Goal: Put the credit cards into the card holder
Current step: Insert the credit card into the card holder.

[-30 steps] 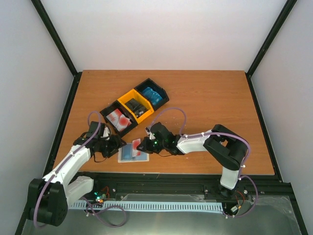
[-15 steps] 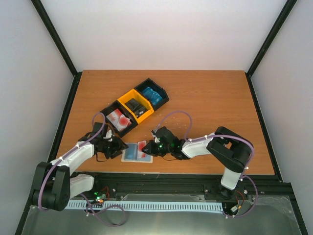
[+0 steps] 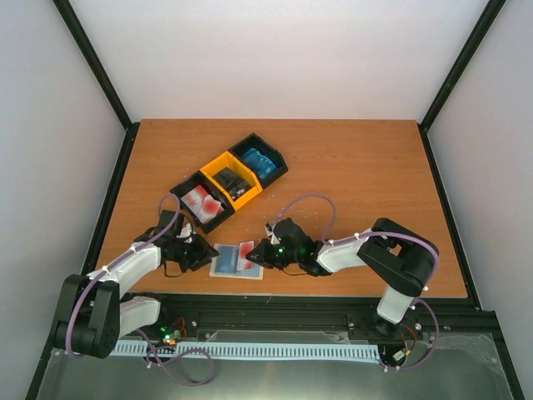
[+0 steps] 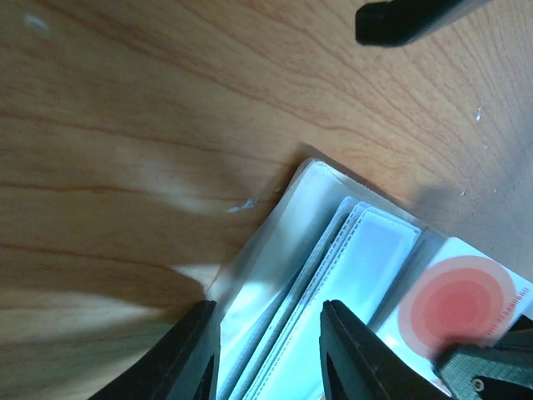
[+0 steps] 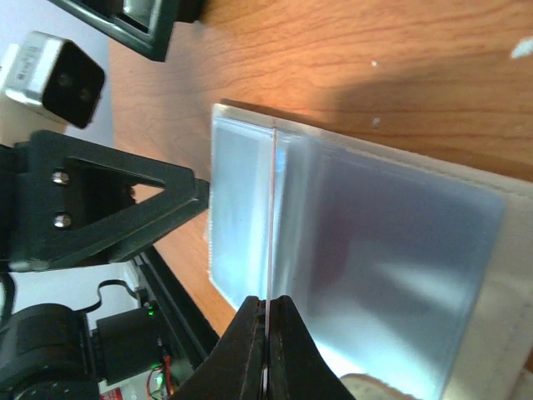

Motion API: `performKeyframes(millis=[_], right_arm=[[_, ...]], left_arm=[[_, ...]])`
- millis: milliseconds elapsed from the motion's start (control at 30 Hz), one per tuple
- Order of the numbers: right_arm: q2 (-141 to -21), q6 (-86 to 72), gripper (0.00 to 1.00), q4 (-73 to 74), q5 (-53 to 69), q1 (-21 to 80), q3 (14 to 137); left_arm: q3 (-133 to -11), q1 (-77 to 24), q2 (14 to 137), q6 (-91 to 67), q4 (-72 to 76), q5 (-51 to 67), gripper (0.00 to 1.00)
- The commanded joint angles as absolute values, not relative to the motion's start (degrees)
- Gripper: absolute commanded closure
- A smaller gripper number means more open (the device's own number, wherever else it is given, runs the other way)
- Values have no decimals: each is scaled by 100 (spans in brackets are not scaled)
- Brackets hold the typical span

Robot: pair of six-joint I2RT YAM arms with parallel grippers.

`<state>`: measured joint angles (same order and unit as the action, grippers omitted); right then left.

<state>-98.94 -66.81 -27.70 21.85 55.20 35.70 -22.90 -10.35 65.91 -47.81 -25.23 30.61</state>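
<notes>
Left tool point(image 3: 202, 252) at left edge of the open card holder point(image 3: 226, 263), fingers apart, tips on its clear pockets point(image 4: 366, 258); holder flat on desk point(image 3: 350, 167); right tool point(image 3: 256, 253) at holder's right side, clamped on a red-and-white credit card point(image 3: 247, 248), edge-on over the pockets

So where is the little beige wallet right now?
In the top view the card holder lies open on the table near its front edge, left of centre, between the left gripper and the right gripper.
</notes>
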Motion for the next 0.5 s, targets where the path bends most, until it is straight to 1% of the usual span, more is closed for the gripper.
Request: performKeyframes(millis=[0, 133, 467], right_arm=[[-9609, -7012, 97, -3278, 2181, 5502, 3425], [-9619, -7108, 97, -3447, 2195, 5502, 3355], [-10080, -7223, 97, -3449, 2318, 5501, 3365]], left_arm=[[-2159, -1063, 6589, -4912, -2735, 3022, 65], [-2162, -1064, 6583, -4916, -2725, 3028, 67], [-2145, -1063, 6636, -4962, -2654, 3054, 67]])
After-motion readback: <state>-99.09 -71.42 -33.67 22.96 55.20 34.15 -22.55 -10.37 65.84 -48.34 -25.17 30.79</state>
